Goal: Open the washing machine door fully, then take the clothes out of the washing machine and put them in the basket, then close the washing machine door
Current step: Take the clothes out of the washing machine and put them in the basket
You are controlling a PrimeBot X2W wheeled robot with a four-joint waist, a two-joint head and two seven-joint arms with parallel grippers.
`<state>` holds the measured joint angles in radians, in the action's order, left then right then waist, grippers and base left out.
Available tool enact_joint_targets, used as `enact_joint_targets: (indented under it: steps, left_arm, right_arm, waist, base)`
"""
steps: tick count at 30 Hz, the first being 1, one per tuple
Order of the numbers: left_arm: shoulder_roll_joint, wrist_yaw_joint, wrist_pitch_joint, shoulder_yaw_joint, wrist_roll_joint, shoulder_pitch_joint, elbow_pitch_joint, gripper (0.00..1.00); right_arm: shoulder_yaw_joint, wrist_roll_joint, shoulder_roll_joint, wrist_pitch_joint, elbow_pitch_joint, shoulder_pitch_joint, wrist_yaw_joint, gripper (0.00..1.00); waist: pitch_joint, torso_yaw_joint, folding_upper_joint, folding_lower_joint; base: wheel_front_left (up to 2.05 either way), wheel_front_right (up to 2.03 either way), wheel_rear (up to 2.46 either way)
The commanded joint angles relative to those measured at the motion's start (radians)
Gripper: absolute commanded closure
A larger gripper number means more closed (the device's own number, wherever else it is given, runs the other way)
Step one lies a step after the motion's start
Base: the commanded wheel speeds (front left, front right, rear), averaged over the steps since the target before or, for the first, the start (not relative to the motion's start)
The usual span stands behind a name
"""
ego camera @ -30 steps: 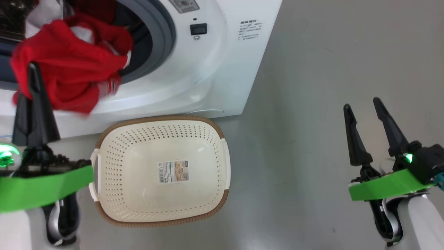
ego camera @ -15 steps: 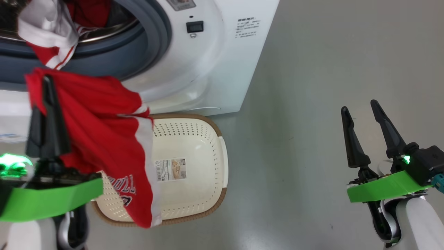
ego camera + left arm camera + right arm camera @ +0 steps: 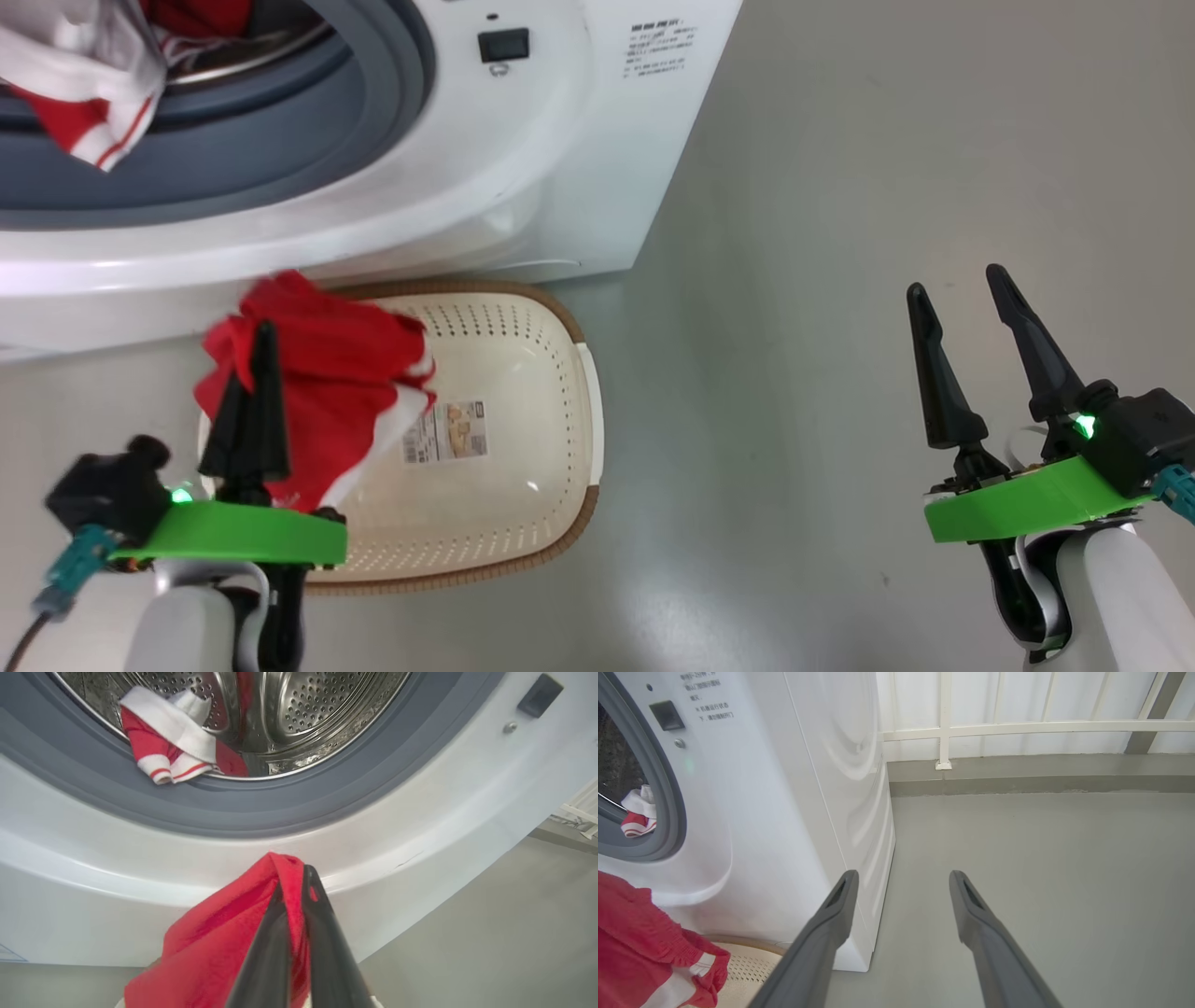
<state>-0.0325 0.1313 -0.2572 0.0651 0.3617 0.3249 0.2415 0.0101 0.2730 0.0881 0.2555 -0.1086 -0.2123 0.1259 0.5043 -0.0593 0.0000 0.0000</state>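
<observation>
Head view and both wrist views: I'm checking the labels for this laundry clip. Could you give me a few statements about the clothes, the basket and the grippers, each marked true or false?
1. The left gripper is shut on a red garment above the basket. True.
2. The right gripper holds a white sock. False: the right gripper is open and empty, over the bare floor.
3. The drum is empty. False: a red-and-white garment lies at the lip of the drum.
4. The basket stands on the floor right in front of the washing machine. True.
5. A sticker sits on the basket's bottom. True.
</observation>
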Motion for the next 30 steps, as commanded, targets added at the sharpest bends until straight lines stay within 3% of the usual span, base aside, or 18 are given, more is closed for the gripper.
enact_joint_targets:
  steps: [1, 30]
  left_arm:
    - [-0.018, -0.001, -0.005, 0.021, -0.011, 0.000, 0.003, 1.00]
    - [-0.018, -0.001, -0.005, -0.134, -0.051, 0.337, 0.653, 1.00]
  right_arm:
    - [0.022, -0.004, 0.000, 0.006, 0.027, -0.011, 0.005, 0.00]
    - [0.004, -0.019, -0.002, 0.006, 0.071, -0.092, 0.005, 0.00]
  waist:
    - [0.023, -0.006, 0.0000, 0.0000]
    - [0.269, -0.004, 0.0000, 0.0000]
  base:
    - [0.00, 0.00, 0.00]
    - [0.00, 0.00, 0.00]
